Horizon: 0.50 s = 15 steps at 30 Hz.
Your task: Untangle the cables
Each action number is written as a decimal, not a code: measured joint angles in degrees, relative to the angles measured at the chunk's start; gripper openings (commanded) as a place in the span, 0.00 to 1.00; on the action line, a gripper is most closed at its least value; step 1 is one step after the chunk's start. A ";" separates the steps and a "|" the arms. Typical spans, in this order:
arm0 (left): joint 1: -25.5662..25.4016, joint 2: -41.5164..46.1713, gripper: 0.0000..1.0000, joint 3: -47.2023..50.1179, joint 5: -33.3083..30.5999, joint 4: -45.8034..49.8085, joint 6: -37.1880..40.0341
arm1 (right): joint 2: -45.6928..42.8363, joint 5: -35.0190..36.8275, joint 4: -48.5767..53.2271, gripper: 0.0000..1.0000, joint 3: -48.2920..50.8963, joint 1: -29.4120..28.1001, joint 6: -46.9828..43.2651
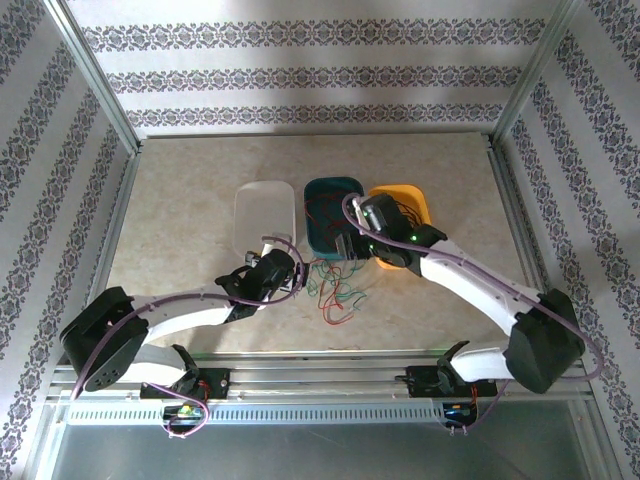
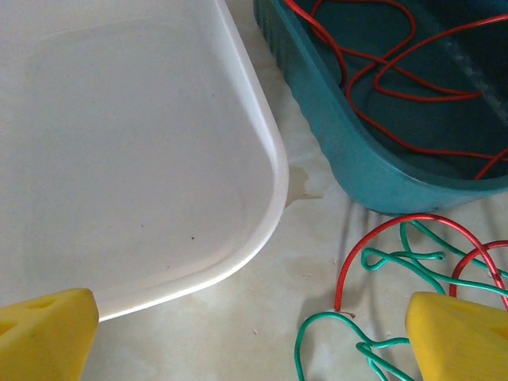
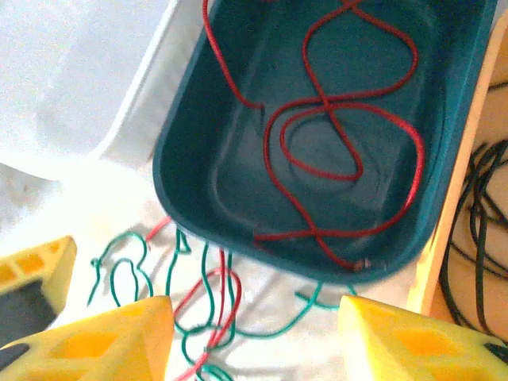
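Observation:
A loose tangle of green and red cables [image 1: 335, 290] lies on the table in front of the teal bin [image 1: 330, 190]. Red cables [image 3: 349, 103] lie coiled inside that bin, and black cables [image 3: 476, 206] lie in the orange bin [image 1: 412, 200] beside it. My right gripper [image 3: 254, 341] hovers open over the bin's near rim and the tangle [image 3: 210, 294], nothing between its yellow fingers. My left gripper [image 2: 254, 341] stands wide open low over the table. One green cable [image 2: 397, 258] and a red cable end [image 2: 373, 238] lie by its right finger [image 2: 460, 337].
A white tray [image 1: 265, 215] sits left of the teal bin, its corner [image 2: 270, 182] just ahead of the left gripper. The three containers stand close together mid-table. Metal frame posts and patterned walls enclose the table on three sides.

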<state>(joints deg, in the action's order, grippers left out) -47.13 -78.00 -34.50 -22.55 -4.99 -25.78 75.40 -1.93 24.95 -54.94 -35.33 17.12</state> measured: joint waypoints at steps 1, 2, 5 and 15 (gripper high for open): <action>0.00 -0.28 0.99 -0.04 0.07 -0.07 0.00 | -0.76 -0.07 0.33 0.56 0.76 -0.07 -0.13; 0.02 -0.70 0.99 -0.20 0.20 -0.04 0.00 | -1.49 -0.66 0.46 0.56 1.49 -0.09 -0.39; 0.04 -2.21 0.99 -1.09 0.44 -0.02 0.02 | -2.54 -4.26 0.70 0.55 2.43 -0.87 -1.33; 0.68 -4.46 0.98 -3.43 1.38 0.70 0.00 | 1.42 -14.03 7.74 0.57 4.13 -12.68 -6.25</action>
<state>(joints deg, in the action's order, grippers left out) -46.46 -82.46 -37.93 -21.17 -4.29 -25.78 76.82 -15.97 32.69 -50.81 -48.01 10.87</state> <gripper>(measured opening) 0.978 0.561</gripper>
